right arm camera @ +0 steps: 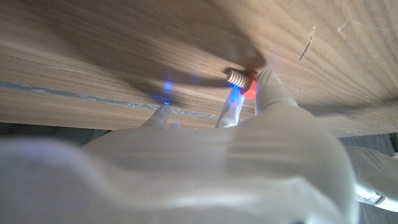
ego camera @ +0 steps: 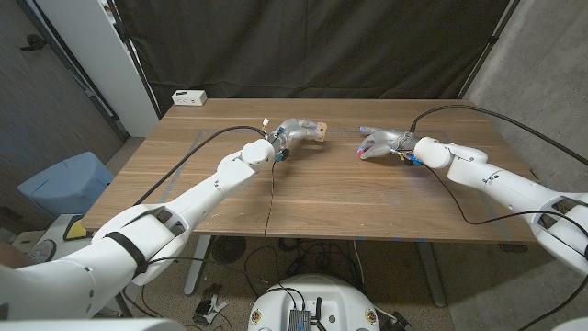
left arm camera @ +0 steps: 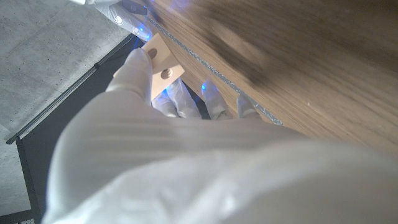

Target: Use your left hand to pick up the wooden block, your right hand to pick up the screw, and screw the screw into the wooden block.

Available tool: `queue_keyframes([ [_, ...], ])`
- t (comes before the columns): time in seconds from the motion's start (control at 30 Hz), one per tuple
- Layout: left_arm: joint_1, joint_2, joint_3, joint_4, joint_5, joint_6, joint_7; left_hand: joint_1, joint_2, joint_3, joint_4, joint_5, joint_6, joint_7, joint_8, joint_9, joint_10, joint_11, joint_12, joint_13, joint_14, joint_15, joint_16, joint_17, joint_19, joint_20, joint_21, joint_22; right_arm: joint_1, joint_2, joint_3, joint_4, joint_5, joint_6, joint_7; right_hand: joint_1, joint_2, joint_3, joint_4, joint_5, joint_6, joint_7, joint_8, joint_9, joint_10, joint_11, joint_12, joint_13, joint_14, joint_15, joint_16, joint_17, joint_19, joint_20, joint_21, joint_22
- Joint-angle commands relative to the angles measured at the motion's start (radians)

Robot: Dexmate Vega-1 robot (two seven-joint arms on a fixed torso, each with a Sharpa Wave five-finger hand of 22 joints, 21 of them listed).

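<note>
Both arms reach in from the near corners over the counter (ego camera: 367,198). Left hand (ego camera: 292,134) grips the wooden block (ego camera: 317,130), lifted near the far edge, left of middle; two holes show in its face. Right hand (ego camera: 379,145) is open around the screw's red head, threaded shank free, just above the wood, right of middle. Judged: block pickup done; screw pickup, joining and turning remain, the parts being well apart. White box (ego camera: 189,97) at far left corner. No readable writing.

Wooden table (ego camera: 367,198) w/ black curtain (ego camera: 322,46) behind (blue bin (ego camera: 62,184) on concrete floor (ego camera: 28,101)).
</note>
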Motion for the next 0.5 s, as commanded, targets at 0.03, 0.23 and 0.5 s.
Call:
queue_keyframes([
  [0.03, 0.006, 0.003, 0.0, -0.008, -0.002, 0.005, -0.001, -0.015, 0.032, 0.003, 0.004, 0.007, 0.01, 0.004, 0.005, 0.003, 0.008, -0.001, 0.0, 0.006, -0.003, -0.036, 0.0, 0.003, -0.004, 0.003, 0.006, 0.002, -0.006, -0.002, 0.001, -0.01, -0.005, -0.006, -0.009, 0.014, 0.0, 0.007, 0.002, 0.009, 0.018, 0.002, 0.013, 0.005, 0.01, -0.004, 0.008, 0.002, 0.007, -0.002, 0.005, 0.001, 0.01, 0.0, 0.007, 0.003],
  [0.23, 0.009, 0.004, 0.0, -0.012, -0.004, 0.008, -0.001, -0.016, 0.031, 0.002, 0.004, 0.007, 0.01, 0.003, 0.005, 0.003, 0.009, -0.001, -0.001, 0.007, -0.001, -0.037, 0.0, 0.003, -0.004, 0.003, 0.006, 0.002, -0.012, -0.005, 0.004, -0.018, -0.005, -0.01, -0.015, 0.019, 0.0, 0.007, 0.002, 0.009, 0.034, 0.001, 0.022, 0.008, 0.019, -0.007, 0.009, 0.002, 0.01, -0.005, 0.005, 0.001, 0.016, 0.0, 0.008, 0.003],
  [0.5, 0.011, 0.006, 0.0, -0.014, -0.005, 0.009, -0.005, -0.017, 0.033, 0.001, 0.004, 0.007, 0.009, 0.004, 0.004, 0.003, 0.008, -0.001, -0.003, 0.008, -0.002, -0.036, 0.0, 0.003, -0.004, 0.003, 0.006, 0.002, -0.021, -0.013, 0.012, -0.034, -0.001, -0.014, -0.018, 0.023, 0.0, 0.007, 0.002, 0.01, 0.046, 0.001, 0.03, 0.011, 0.024, -0.007, 0.008, 0.002, 0.015, -0.008, 0.006, 0.002, 0.022, -0.001, 0.009, 0.003],
])
